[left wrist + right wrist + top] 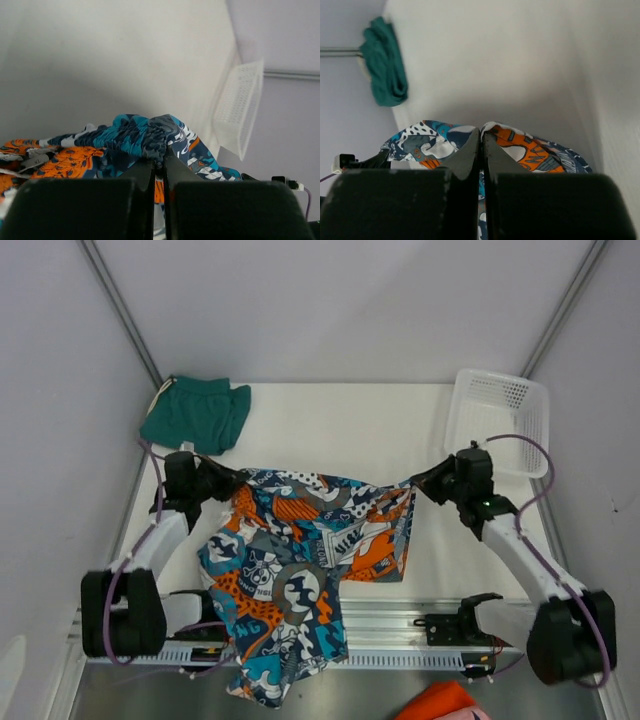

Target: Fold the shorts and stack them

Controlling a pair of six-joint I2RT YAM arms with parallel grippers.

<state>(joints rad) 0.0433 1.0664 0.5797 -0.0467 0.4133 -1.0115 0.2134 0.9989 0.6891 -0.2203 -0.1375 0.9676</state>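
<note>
Soft, thin print cloth: the print shorts (300,550) are spread mid-desk (330,430) between your claws, one leg trailing over the near edge. Your left claw (232,483) is pressed together on a gathered bunch at one top corner, and your right claw (416,486) pinches the other. Expect them to be light and limp, sagging wherever unsupported, so grip hems or band, likely the firmest parts. The teal shorts (195,415) lie far left, apart.

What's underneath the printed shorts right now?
The white table and the near rail run under the printed shorts; whatever else the cloth covers cannot be seen.
</note>
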